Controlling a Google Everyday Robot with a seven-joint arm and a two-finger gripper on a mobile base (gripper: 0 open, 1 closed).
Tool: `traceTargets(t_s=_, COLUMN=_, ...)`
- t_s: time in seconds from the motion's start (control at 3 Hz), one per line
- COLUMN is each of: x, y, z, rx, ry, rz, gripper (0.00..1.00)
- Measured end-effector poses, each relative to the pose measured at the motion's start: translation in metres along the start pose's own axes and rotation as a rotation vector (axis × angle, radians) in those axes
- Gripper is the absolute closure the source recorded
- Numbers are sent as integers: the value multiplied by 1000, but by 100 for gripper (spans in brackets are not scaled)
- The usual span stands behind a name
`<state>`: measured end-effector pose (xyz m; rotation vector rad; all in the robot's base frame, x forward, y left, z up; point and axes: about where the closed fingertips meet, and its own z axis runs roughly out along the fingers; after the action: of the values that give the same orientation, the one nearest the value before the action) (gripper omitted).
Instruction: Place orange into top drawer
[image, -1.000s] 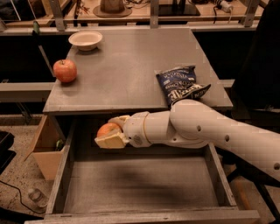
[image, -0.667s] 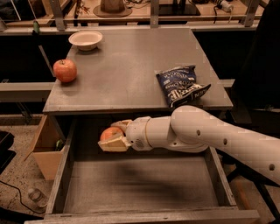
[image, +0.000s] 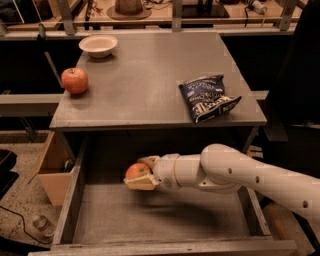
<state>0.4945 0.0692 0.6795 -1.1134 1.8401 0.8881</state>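
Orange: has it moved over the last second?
Yes. Held in the gripper, the orange has dropped farther below the table edge, down into the top drawer.

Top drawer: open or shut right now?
Open. The top drawer is pulled out, floor showing; the gripper holds the orange above it.

My single camera looks down from the front, fairly near, onto table (image: 150, 95) and open top drawer (image: 165, 217), gripper (image: 141, 173) clasping orange (image: 134, 170) over its left-middle.
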Motion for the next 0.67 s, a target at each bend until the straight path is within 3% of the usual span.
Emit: traceTargets(t_s=0.67, x=33, y=-8, z=13, rx=-7, ry=-7, rz=-12, gripper=100)
